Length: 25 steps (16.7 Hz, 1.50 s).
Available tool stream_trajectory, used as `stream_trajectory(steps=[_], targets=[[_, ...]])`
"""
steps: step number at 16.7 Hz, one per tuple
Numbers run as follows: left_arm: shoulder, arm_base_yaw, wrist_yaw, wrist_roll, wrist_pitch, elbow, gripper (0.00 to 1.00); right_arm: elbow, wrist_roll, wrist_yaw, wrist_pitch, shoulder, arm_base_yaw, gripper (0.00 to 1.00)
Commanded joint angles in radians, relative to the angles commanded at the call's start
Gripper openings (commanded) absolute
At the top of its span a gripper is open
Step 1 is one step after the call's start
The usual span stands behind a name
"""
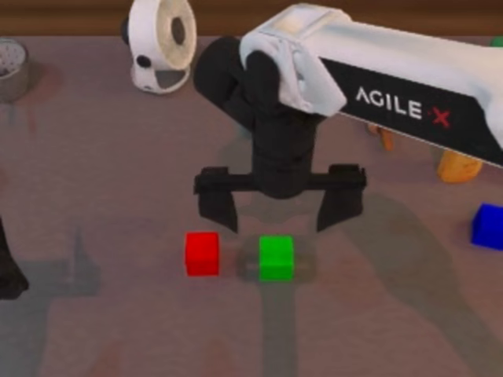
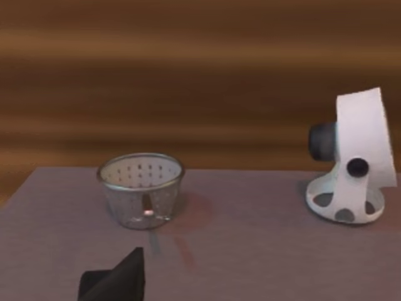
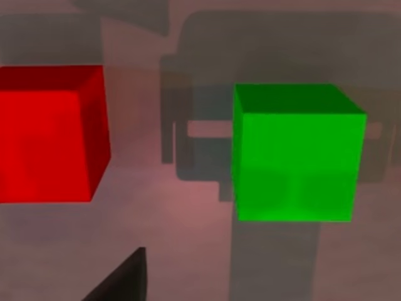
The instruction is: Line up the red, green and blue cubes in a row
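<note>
Right gripper (image 1: 277, 214) spread wide, empty, above green cube (image 1: 276, 258); blue cube (image 1: 489, 226) far right, nearest this arm.

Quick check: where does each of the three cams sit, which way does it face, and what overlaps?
Top view: above the table, looking down; right arm's open gripper over the small red cube and small green cube; deep blue cube at the right edge.
Left wrist view: low, facing the perforated metal cup and white round fan; a dark fingertip shows.
Right wrist view: aimed down at both cubes.
Shared: the red and green cubes by top and right wrist; the cup and fan by top and left wrist.
</note>
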Motion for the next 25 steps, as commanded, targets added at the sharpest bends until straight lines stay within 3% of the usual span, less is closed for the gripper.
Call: stream_trajectory(steps=[5,10,14,22,25], targets=[[0.0,0.0,0.0,0.0,0.0,0.0,1.0,-0.005,-0.03,0.0,0.004,0.003,-0.016,1.0],[0.0,0.0,0.0,0.0,0.0,0.0,1.0,-0.045,-0.285,0.0,0.018,-0.009,-0.103,1.0],[0.0,0.0,0.0,0.0,0.0,0.0,1.0,-0.126,-0.639,-0.001,0.044,-0.045,-0.223,1.0],[0.0,0.0,0.0,0.0,0.0,0.0,1.0,-0.346,-1.528,-0.004,0.116,-0.154,-0.506,1.0],[0.0,0.0,0.0,0.0,0.0,0.0,1.0,-0.42,-1.771,-0.006,0.154,-0.21,-0.597,1.0]])
